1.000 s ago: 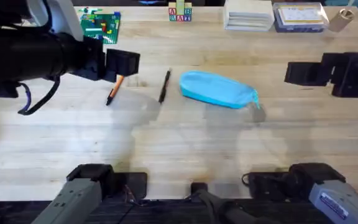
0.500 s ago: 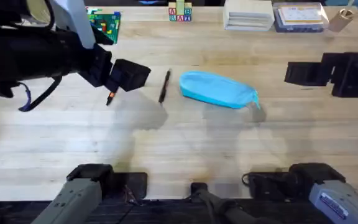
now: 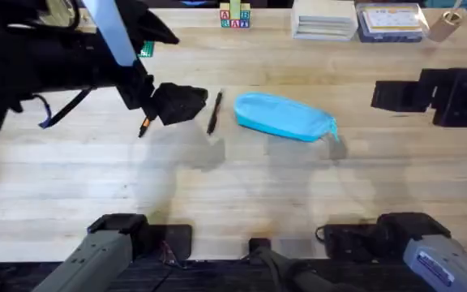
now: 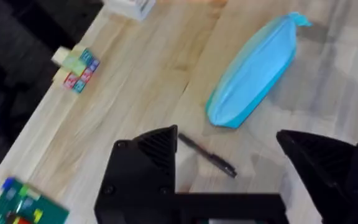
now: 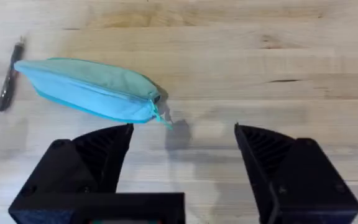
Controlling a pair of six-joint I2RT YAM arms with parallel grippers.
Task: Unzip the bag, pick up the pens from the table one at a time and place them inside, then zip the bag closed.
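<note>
Orange pen (image 3: 143, 126) half-hidden under left tool (image 3: 186, 104).

The surface (image 3: 242, 195) is pale wood with plank grain, matt. The bag (image 3: 284, 117) is soft blue cloth. The black pen (image 3: 214, 112) looks like smooth plastic.

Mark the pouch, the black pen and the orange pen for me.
pouch (image 3: 284, 116), overhead view, middle of its blue fabric
black pen (image 3: 214, 112), overhead view, mid-barrel
orange pen (image 3: 143, 127), overhead view, dark tip end beside the left arm
</note>
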